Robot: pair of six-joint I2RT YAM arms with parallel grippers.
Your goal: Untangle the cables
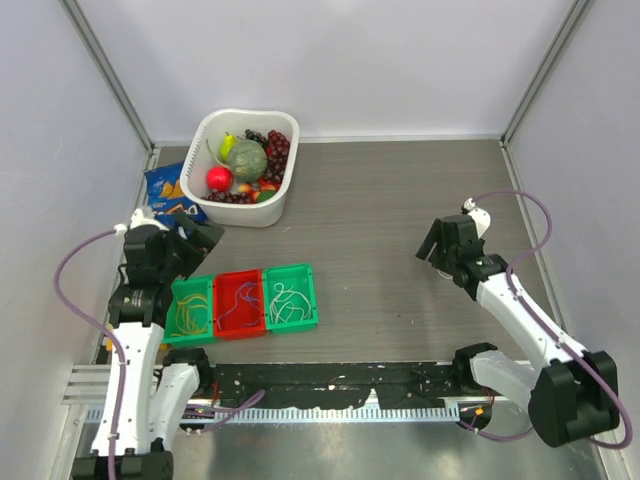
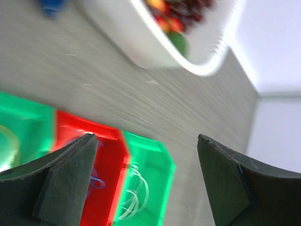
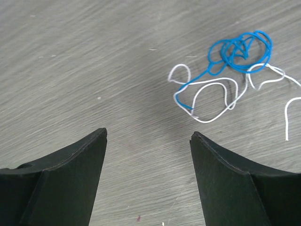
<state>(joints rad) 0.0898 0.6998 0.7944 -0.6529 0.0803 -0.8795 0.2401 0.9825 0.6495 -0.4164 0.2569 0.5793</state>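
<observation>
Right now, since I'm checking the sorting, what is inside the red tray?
A thin blue cable lies looped in the red tray. In the left wrist view the left gripper hides part of it with one finger.

Three trays (image 1: 241,273) (two green, one red), one basket (image 1: 247,213)

Cables (image 1: 285,299) lie in three trays (image 1: 241,274) before the fruit tub (image 1: 243,219).
</observation>
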